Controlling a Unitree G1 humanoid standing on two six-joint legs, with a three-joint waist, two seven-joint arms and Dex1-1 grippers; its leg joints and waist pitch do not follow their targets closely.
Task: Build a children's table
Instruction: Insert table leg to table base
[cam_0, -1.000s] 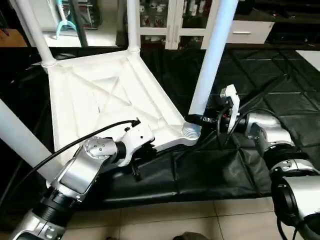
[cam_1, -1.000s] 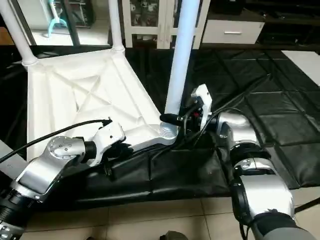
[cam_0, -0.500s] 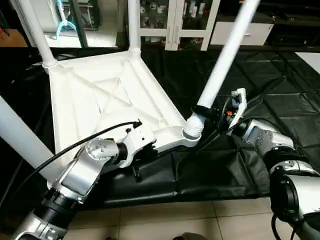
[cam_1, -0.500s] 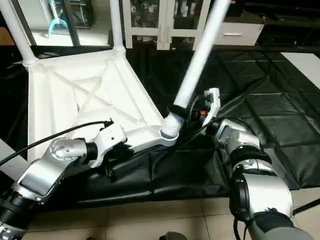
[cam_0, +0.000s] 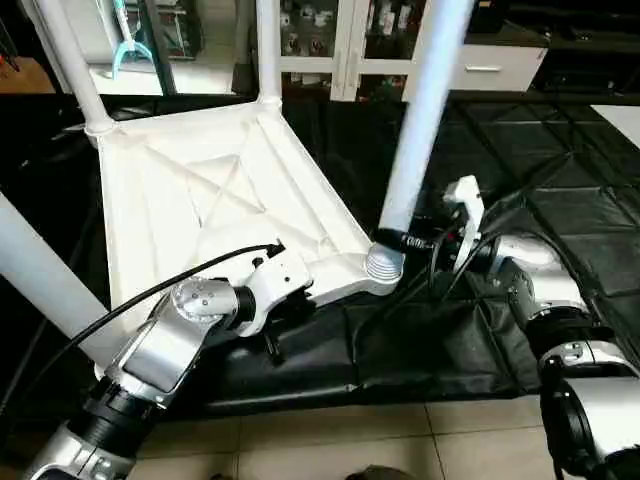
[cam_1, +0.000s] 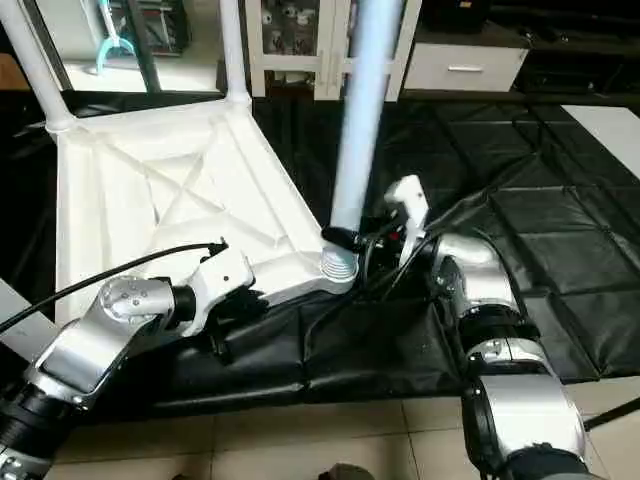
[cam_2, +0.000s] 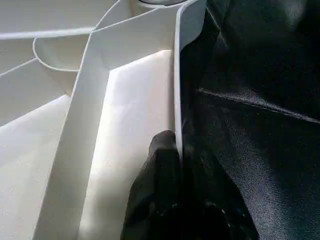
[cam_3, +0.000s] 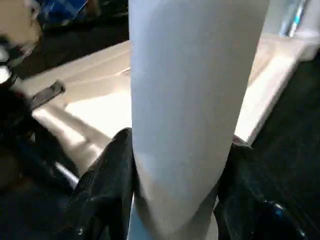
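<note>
The children's table top (cam_0: 215, 195) lay upside down on a black padded mat (cam_0: 560, 180), its ribbed underside facing up so the corner sockets could take the legs. Two legs (cam_0: 268, 50) rose from the far corners at about eleven and twelve o'clock, and another leg (cam_0: 35, 270) crossed the frame at nine o'clock. The left gripper (cam_2: 175, 150), at about seven o'clock, had its black fingers pressed together on the thin near rim of the top, apparently to hold the top steady. The right gripper (cam_0: 405, 240), at about three o'clock, pinched the fourth leg (cam_0: 425, 110) just above its ribbed foot, one finger on either side of the tube. That leg stood nearly upright over the near right corner socket (cam_0: 383, 265), seemingly held there to be pressed or turned home.
</note>
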